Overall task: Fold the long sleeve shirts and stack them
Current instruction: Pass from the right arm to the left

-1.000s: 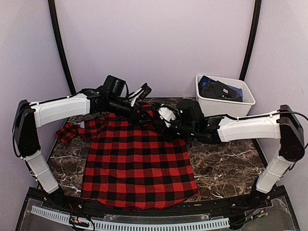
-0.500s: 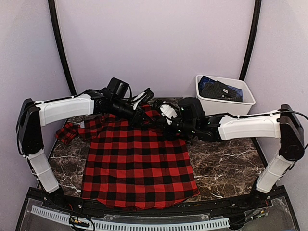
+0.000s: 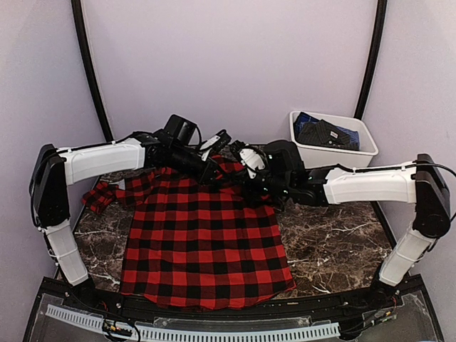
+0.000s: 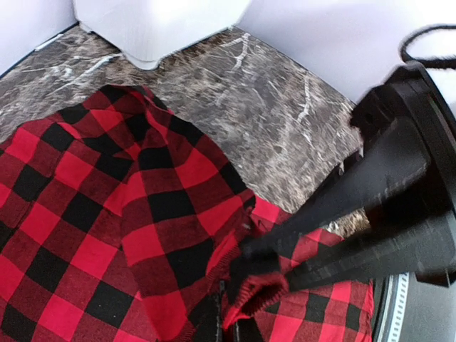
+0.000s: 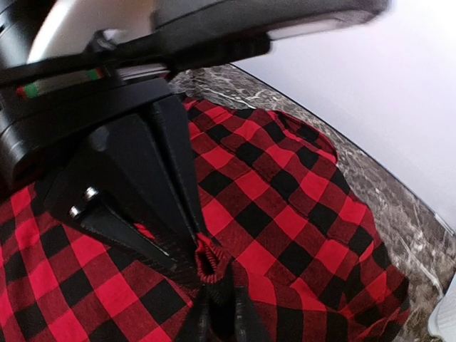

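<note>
A red-and-black checked long sleeve shirt [image 3: 203,242] lies spread flat on the marble table, one sleeve trailing off to the left [image 3: 100,194]. Both grippers meet at its far edge. My left gripper [image 3: 216,173] is shut on a small ribbed red fold of the shirt [image 4: 267,288], pinched at its tips [image 4: 253,267]. My right gripper [image 3: 242,179] faces it from the other side. In the right wrist view its jaws [image 5: 219,288] stand slightly apart just below that same fold [image 5: 211,262]. The cloth under the two grippers is hidden.
A white plastic tub [image 3: 335,155] with dark clothes [image 3: 324,132] inside stands at the back right, also in the left wrist view [image 4: 157,28]. Bare marble [image 3: 335,235] shows right of the shirt. Purple walls close in the back and sides.
My left gripper has closed onto the fold of the shirt. My right gripper's jaws have parted a little. My left arm has shifted slightly to the right, my right arm slightly toward the back.
</note>
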Robot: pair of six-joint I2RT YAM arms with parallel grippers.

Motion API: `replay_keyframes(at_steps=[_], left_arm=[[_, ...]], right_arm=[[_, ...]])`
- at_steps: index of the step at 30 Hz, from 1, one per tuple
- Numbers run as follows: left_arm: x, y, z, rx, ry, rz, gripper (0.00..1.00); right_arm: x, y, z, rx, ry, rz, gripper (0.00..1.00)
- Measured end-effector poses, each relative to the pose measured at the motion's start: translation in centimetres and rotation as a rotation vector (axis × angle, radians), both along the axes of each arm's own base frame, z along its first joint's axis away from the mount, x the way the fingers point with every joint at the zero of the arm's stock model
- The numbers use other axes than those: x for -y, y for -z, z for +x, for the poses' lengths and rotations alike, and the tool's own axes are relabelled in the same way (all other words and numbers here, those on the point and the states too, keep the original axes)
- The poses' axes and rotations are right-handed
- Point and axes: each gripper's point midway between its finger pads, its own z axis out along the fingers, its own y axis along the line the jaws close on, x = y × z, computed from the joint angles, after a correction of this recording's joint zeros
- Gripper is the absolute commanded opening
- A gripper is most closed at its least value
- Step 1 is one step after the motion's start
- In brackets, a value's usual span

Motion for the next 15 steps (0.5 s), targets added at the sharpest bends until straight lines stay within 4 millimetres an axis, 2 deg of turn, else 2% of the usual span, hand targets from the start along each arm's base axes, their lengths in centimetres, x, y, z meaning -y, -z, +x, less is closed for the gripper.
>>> replay_keyframes(at_steps=[4,8,15], left_arm=[[-0.2,-0.2,1.7,0.007,-0.114,0.005,0.0],[-0.9,-0.6,3.5,-0.002,-0.249,0.01,0.0],[-2.4,-3.9,6.5,-0.048,-0.471,-0.067,0.0]], right_arm=[[1.1,0.0,0.8,-0.032,0.1,0.004,0.67],[3.7,-0.6,0.7,-0.05,0.211,0.03,0.97],[9.4,-4.1,-0.1,-0.04,0.392,0.159,0.99]])
